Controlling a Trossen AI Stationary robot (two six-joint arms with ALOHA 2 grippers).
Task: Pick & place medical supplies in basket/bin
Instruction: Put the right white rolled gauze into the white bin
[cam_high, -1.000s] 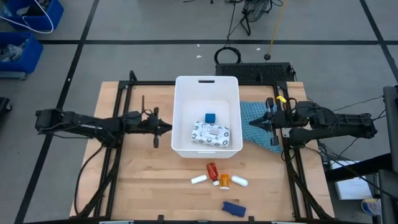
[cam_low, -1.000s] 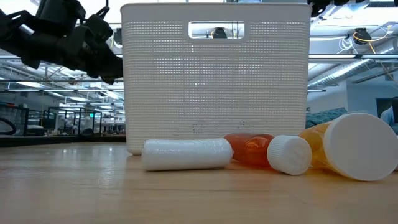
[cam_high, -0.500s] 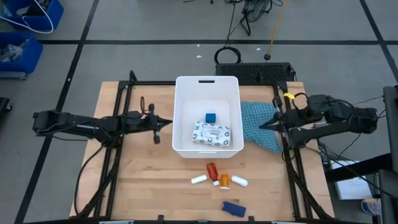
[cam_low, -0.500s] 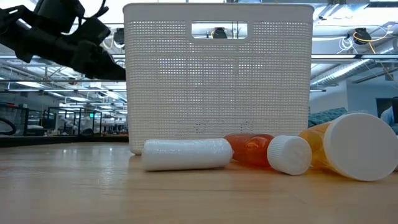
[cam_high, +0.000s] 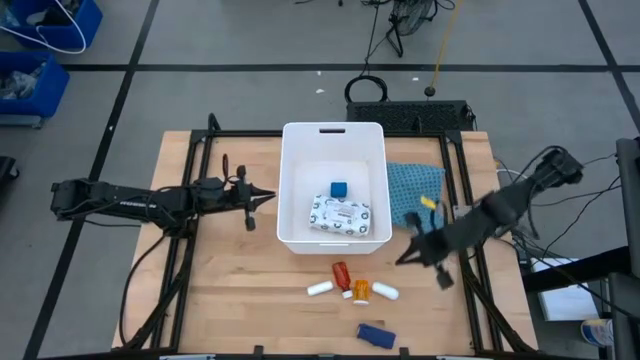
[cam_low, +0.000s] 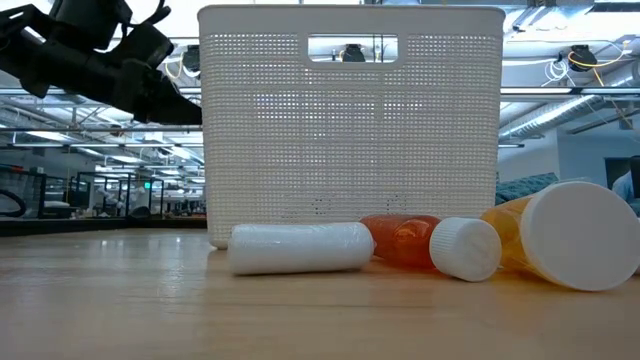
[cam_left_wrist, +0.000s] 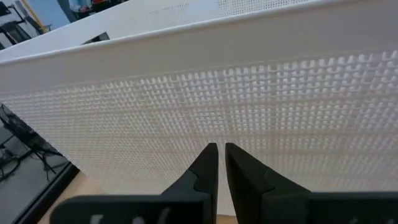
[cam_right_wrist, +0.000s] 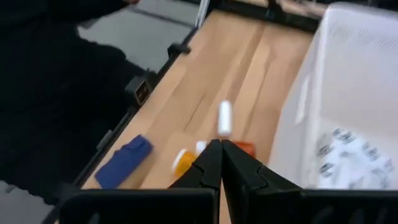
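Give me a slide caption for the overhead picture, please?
Two robot arms flank a white bin already holding a patterned packet and blue cube; bottles and tubes wait on the table.

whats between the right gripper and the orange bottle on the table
In the high view, a white tube and bare wooden table separate the right gripper from the orange bottle. The white tube lies just beside the bottle, on the gripper's side.
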